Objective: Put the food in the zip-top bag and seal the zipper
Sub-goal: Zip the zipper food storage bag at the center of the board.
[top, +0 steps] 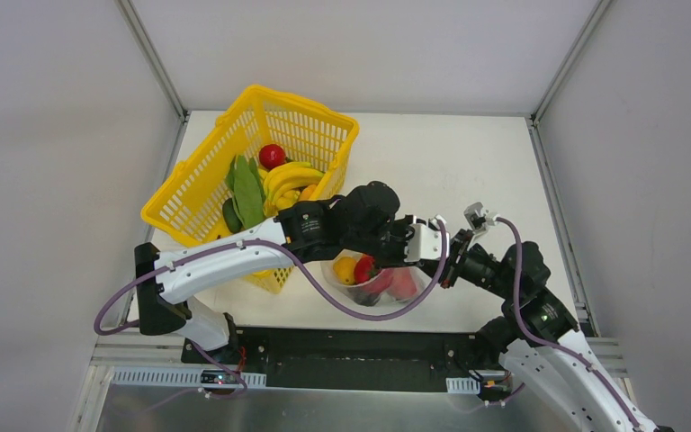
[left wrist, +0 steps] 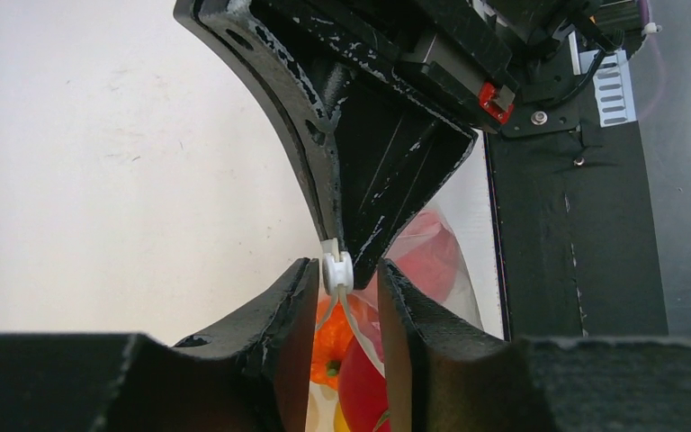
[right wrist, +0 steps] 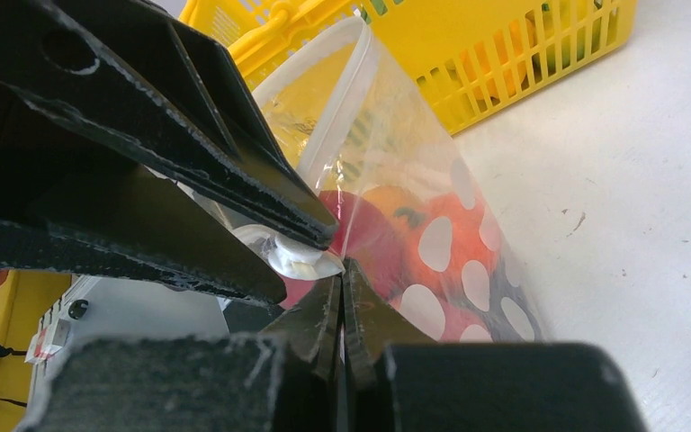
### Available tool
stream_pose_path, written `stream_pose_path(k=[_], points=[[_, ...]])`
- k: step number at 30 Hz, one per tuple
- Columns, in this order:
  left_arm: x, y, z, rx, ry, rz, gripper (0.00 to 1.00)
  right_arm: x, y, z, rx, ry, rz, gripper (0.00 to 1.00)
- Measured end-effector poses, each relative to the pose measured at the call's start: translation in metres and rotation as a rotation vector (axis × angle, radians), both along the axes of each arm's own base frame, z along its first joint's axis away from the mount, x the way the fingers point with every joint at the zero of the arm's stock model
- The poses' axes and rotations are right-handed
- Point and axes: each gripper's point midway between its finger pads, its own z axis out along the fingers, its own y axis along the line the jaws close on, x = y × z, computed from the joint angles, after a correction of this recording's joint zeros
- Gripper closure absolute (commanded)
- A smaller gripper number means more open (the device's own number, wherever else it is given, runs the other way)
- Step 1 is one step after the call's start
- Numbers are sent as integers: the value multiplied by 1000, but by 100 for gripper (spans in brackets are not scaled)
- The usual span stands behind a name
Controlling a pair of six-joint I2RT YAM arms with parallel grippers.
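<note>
The zip-top bag (top: 407, 290) lies near the table's front edge with red, yellow and dark food (top: 371, 274) inside. In the right wrist view the bag (right wrist: 477, 270) shows whitish dots, and its zipper strip (right wrist: 346, 112) curves open toward the basket. My left gripper (left wrist: 346, 270) has its jaws slightly apart around the white zipper slider (left wrist: 336, 270), over orange and red food (left wrist: 335, 337). My right gripper (right wrist: 342, 270) is shut on the bag's edge just beside the slider (right wrist: 304, 258). From above the left gripper (top: 427, 243) and the right gripper (top: 444, 264) meet at the bag's right end.
The yellow mesh basket (top: 196, 193) stands at the back left, holding bananas (top: 290, 180), a red fruit (top: 272, 155) and long green pieces (top: 247, 193). It also shows in the right wrist view (right wrist: 522, 54). A black strip (left wrist: 576, 225) borders the table's front edge.
</note>
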Motion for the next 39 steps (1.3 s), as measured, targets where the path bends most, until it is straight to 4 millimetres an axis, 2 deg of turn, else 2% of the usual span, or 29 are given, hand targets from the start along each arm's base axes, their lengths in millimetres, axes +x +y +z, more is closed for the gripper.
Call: stream_pose_path(k=[5,8,11,29,30,31,33,34,36,39], points=[[1,1,-1,3,-2,3,79,0,0,-1,-2,3,1,100],[2,1,-1,4,-4,12,91,0,0,-1,-2,3,2,100],[4,2,-1,7,-6,27,97,0,0,-1,-1,3,1,100],[5,10,0,7,-7,86,100,-11,-3,4,26,-41,26,100],[5,10,0,7,-2,89,100,-12,-2,4,23,-42,34,99],[5,11,-1,8,2,90,100,-12,-1,3,19,-41,40,91],[4,11,-2,13,7,91,100,-12,0,0,5,-42,54,70],[4,12,-3,16,9,91,100,-12,1,-2,-4,-45,61,63],[2,14,-5,26,16,86,100,-12,1,-5,-20,-56,75,57],[0,16,-7,39,24,80,100,-14,2,-7,-53,-102,105,56]])
